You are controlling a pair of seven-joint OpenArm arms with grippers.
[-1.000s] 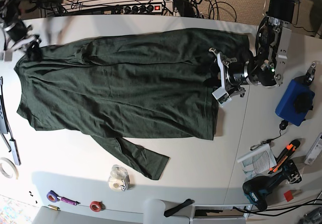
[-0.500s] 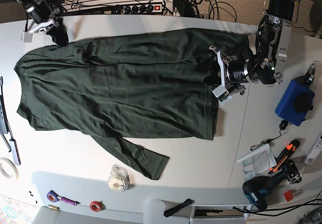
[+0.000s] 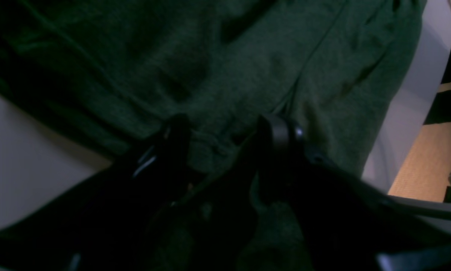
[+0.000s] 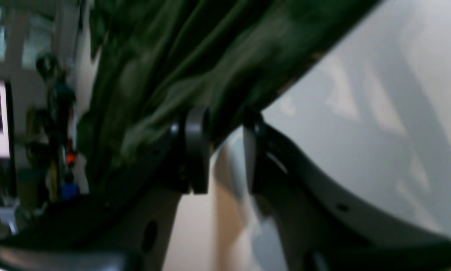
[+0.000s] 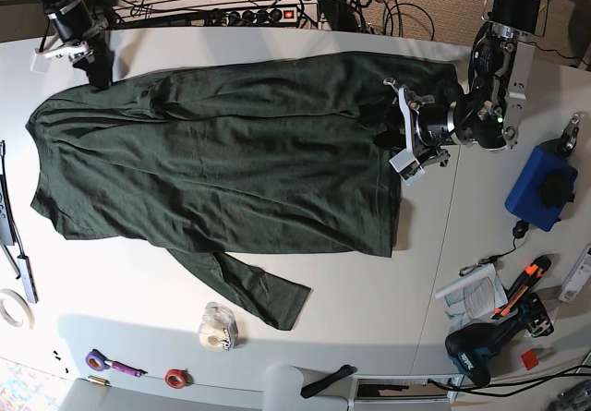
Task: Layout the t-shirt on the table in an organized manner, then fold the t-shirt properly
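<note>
Left claw point(image 3: 225, 139) part open over t-shirt point(image 5: 222, 166) hem fold; right claw point(image 4: 221, 150) part open near far corner (blurred), table point(image 5: 351, 291) beneath.

One t-shirt point(image 5: 212, 171), one table point(image 5: 369, 291), several tape rolls point(image 5: 175, 377), one drill point(image 5: 485, 342)

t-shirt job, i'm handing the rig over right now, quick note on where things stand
Left end effector: part open above the t-shirt at its edge.
Right end effector: at the far corner, no fabric between the fingers.
T-shirt: spread lengthwise on the table, wrinkled, one sleeve sticking out toward the near edge.
Done: rough spread. Left: smooth it, square the sleeves, then every fold.
</note>
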